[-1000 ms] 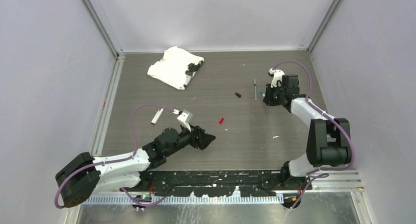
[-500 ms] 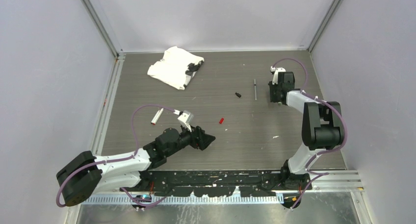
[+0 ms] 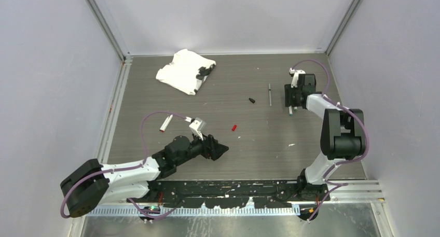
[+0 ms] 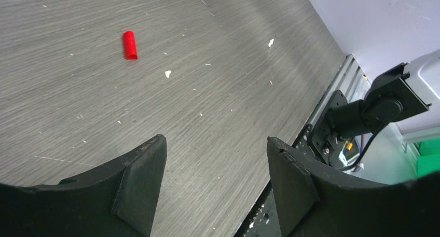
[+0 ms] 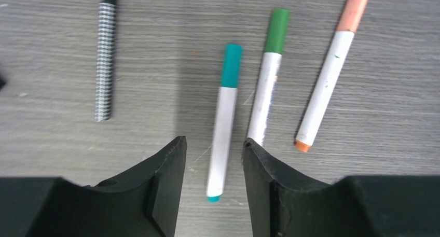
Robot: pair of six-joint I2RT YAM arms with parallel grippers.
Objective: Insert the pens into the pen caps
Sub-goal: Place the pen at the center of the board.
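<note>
In the right wrist view three white pens lie side by side on the table, each wearing a cap: teal point(image 5: 224, 120), green point(image 5: 265, 79) and salmon pink point(image 5: 332, 73). A slim dark grey patterned pen point(image 5: 105, 60) lies to their left, also seen from above point(image 3: 270, 94). My right gripper point(image 5: 212, 159) is open, its jaws on either side of the teal pen's tail end without gripping it. A red cap point(image 3: 234, 127) and a black cap point(image 3: 251, 100) lie loose mid-table. A white pen point(image 3: 165, 124) lies at the left. My left gripper point(image 3: 220, 150) is open and empty, the red cap point(image 4: 129, 44) ahead of it.
A crumpled white cloth point(image 3: 184, 71) with a black item on it lies at the far left of the table. Small white flecks dot the surface. The right arm's base point(image 4: 358, 117) and the metal rail stand at the near edge.
My right gripper has shifted right and toward the far wall and turned; a pen tip now shows at its near side. The left arm has barely moved.
</note>
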